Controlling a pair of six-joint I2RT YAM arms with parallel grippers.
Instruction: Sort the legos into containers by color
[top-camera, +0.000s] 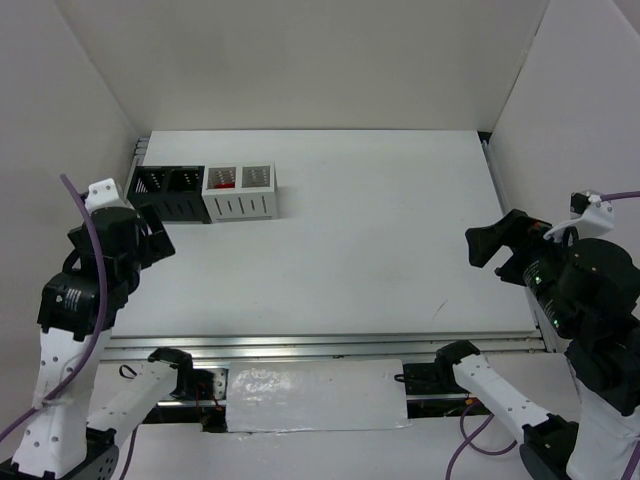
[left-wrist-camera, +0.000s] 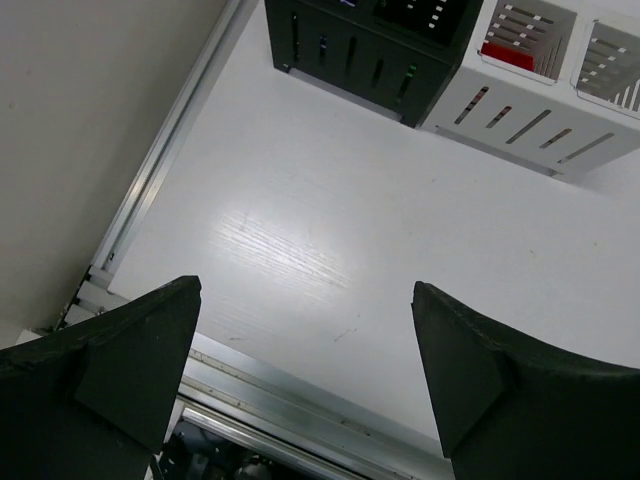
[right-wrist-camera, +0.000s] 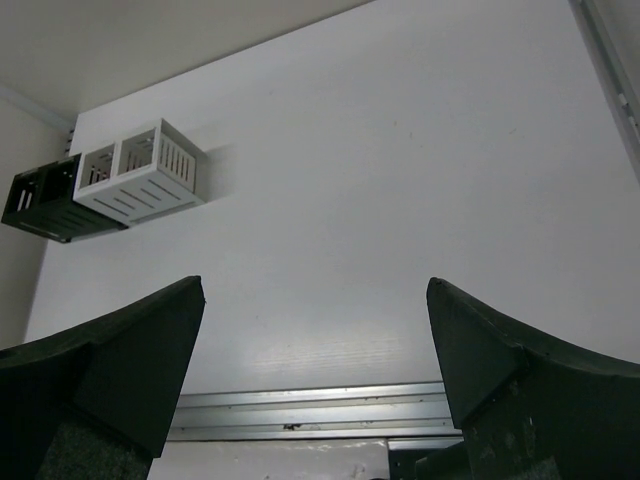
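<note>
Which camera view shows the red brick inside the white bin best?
The left wrist view: the red brick shows close and large inside the white bin. The top view shows it only as a small red speck. The right wrist view shows the bin from afar, with the brick hidden.

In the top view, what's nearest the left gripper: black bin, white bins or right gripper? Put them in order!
From the left gripper:
1. Black bin, just beyond it.
2. White bins, right of that.
3. Right gripper, across the table.
</note>
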